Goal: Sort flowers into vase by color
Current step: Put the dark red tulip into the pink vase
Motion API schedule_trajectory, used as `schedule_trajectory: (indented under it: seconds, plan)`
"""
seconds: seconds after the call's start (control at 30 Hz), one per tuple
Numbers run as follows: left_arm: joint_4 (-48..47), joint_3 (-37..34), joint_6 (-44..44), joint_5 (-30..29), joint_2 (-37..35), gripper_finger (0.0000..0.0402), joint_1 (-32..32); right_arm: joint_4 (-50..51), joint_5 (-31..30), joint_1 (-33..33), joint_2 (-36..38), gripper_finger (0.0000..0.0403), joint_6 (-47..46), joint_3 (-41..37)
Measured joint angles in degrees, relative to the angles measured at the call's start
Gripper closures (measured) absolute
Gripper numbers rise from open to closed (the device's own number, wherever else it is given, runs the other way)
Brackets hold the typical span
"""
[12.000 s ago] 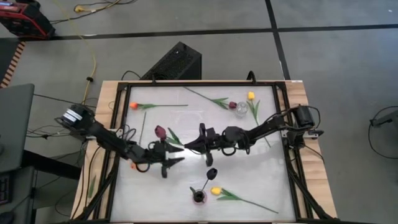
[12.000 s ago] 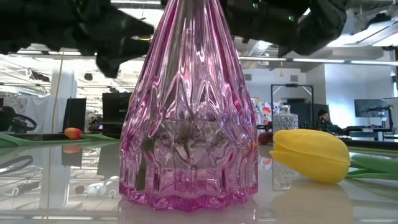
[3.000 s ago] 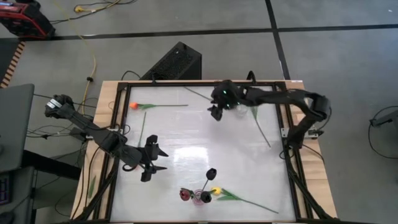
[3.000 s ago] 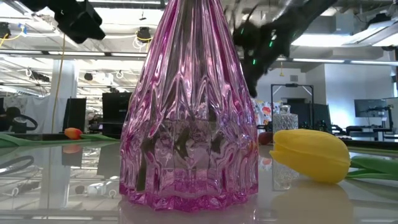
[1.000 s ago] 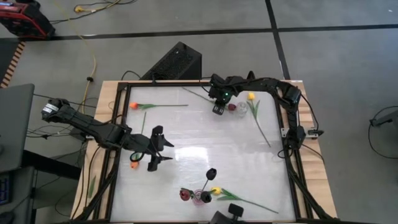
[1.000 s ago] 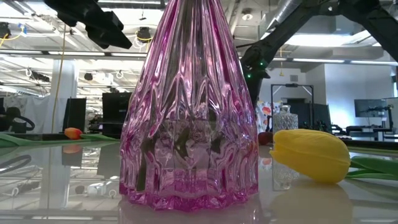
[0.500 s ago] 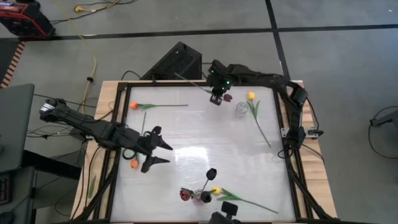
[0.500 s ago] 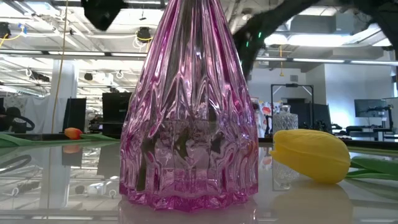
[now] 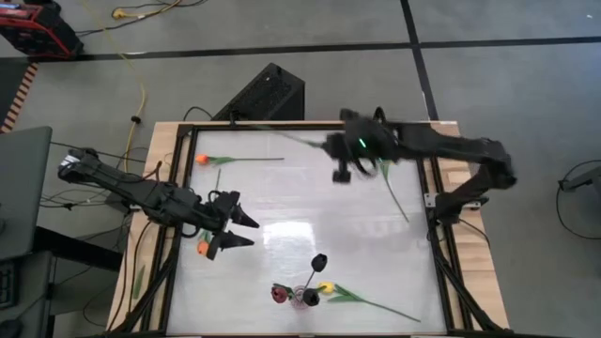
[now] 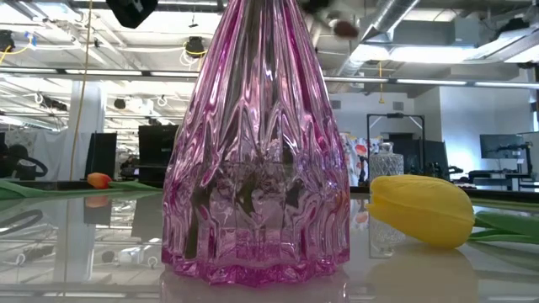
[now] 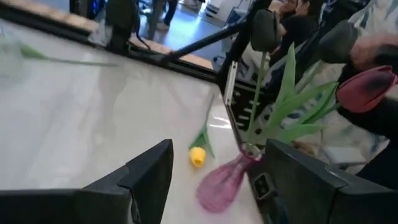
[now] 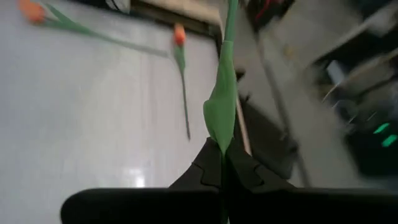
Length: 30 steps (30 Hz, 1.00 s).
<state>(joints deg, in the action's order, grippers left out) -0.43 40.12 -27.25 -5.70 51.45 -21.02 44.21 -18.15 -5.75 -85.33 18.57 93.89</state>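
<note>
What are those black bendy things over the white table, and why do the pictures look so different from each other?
They are two robot arms. Each ends in a gripper, a two-fingered hand. One camera looks down from above, one sits at table height beside the pink vase, and one rides on each wrist. The right gripper is pinching a green flower stem and carrying it above the table. The left gripper is open and empty, over the table's left side. The pink vase already holds a dark red tulip and two near-black tulips. A yellow tulip lies beside it, and an orange tulip lies at the far left corner.

tulips (image 9: 302, 293) upright in vase, orange tulip (image 9: 201, 160) lying flat
</note>
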Motion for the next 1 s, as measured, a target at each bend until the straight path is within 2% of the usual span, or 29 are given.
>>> schedule_trajectory:
  seconds: [0.13, 0.27, 0.43, 0.63, 0.8, 0.93, 1.0]
  plan:
    - [0.45, -0.04, -4.23, 0.25, 0.56, 0.0159, -1.79, 0.48, -11.05, 14.04, 3.35, 0.038, -2.28, 0.0]
    - [1.46, -0.02, -8.61, -1.27, 1.17, 0.0159, -3.41, 2.01, -21.19, 28.68, 3.64, 0.038, -4.41, 0.02]
    - [0.75, -0.02, -16.59, -5.15, 1.18, 0.0164, -3.55, 3.75, -34.15, 42.31, 0.0, 0.0379, 4.27, 0.0]
    - [1.46, -0.02, -19.98, -5.59, 1.17, 0.018, -2.66, -2.22, -42.84, 49.61, -5.06, 0.0379, 19.47, 0.0]
    - [1.62, -0.02, -19.82, -4.53, 0.99, 0.0187, -2.68, -6.18, -45.42, 53.81, -9.15, 0.0379, 31.67, 0.0]
    - [2.09, -0.02, -20.13, -5.09, 0.99, 0.0188, -1.53, -7.35, -54.94, 55.3, -10.97, 0.0381, 36.2, -0.04]
    - [2.32, -0.02, -20.29, -5.08, 1.22, 0.0188, -0.7, -10.78, -57.68, 54.53, -10.39, 0.0381, 36.65, -0.04]
